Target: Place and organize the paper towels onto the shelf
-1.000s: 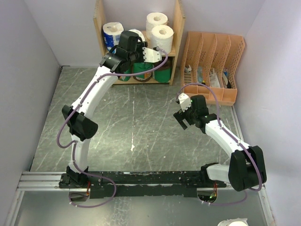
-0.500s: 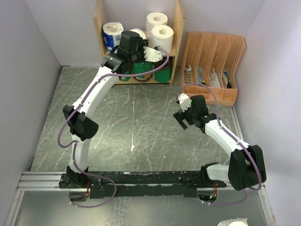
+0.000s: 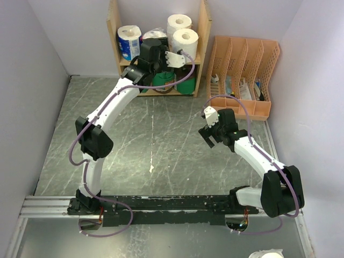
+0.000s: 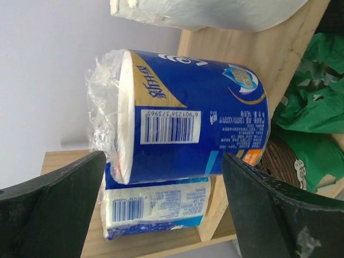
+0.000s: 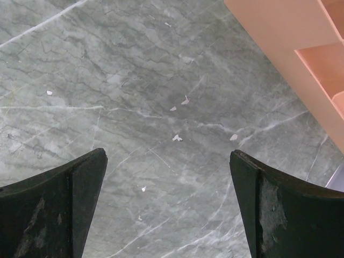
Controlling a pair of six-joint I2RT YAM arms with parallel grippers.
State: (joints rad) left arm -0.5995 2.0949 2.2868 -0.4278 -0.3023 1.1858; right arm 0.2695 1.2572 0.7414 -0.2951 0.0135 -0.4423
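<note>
The blue roll (image 4: 188, 113) on the shelf's (image 4: 236, 51) upper tier could be toppled if clipped by the spread left end effector (image 4: 163, 157).

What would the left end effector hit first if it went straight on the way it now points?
The blue-wrapped roll on the shelf, framed between the open fingers of the left end effector; its distance is unclear.

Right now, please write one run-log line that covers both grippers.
left gripper: open, facing blue-wrapped roll on shelf | right gripper: open, empty, above table
</note>
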